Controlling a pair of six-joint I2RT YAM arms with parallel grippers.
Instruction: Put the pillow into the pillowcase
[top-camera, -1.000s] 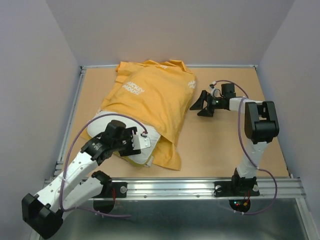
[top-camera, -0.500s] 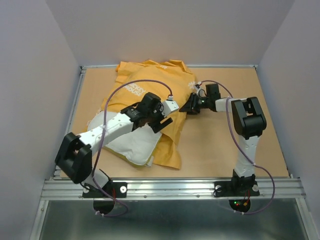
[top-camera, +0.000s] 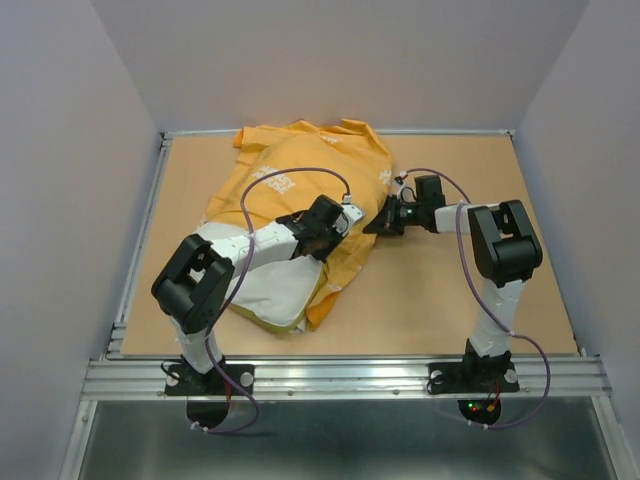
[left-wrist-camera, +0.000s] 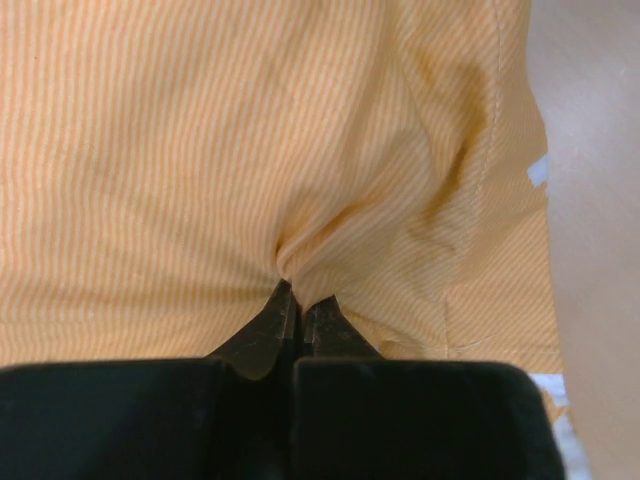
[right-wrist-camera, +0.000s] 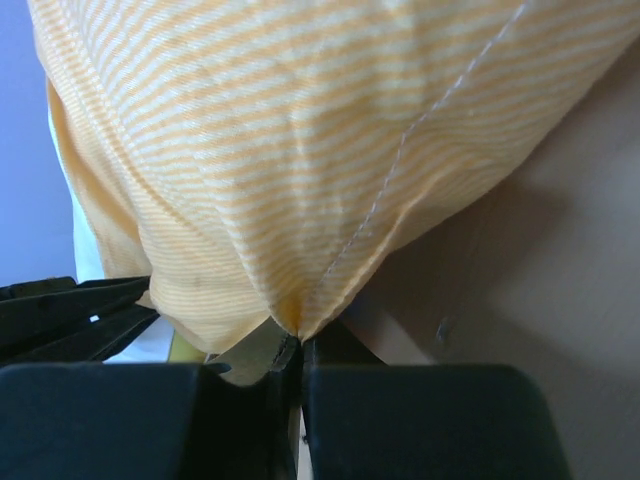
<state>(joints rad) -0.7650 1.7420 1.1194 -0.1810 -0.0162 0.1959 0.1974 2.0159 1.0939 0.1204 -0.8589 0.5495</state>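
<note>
The pillow (top-camera: 262, 290) lies slantwise on the desk (top-camera: 440, 300), its far end inside the pillowcase (top-camera: 300, 175) and its white near-left end bare. The left fingers (left-wrist-camera: 325, 325) and right fingers (right-wrist-camera: 285, 375) are each clamped on a pinch of case cloth at its right side. The bare end lies near-left of both, and the left arm is nearer.

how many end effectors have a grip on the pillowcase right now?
2. The left end effector is shut on a pinched fold in the upper face of the pillowcase. The right end effector is shut on its right-hand edge, at a seam.
</note>
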